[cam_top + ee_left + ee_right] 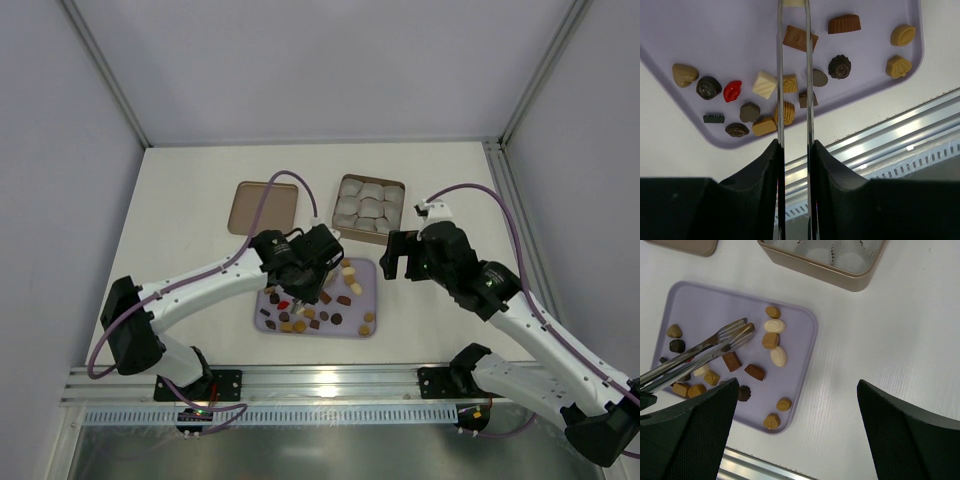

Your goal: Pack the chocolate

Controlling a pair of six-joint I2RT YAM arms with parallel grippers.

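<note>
Chocolate (771, 340) lies scattered across the lilac tray (700, 300): dark, tan and cream pieces, one red. Left gripper (795, 145) hovers over it, jaws squeezed narrow on metal tongs (780, 75). The tips may be pinching a tan piece, hard to say. Right gripper (797, 385) hangs above the table (880, 340) beside the tray, jaws wide, holding nothing. Box (840, 277) of paper liners (850, 257) sits beyond.

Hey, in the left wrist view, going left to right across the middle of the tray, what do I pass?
Tan teardrop piece → dark round piece → red piece → cream piece → tongs → dark fluted piece → tan lobed piece.
</note>
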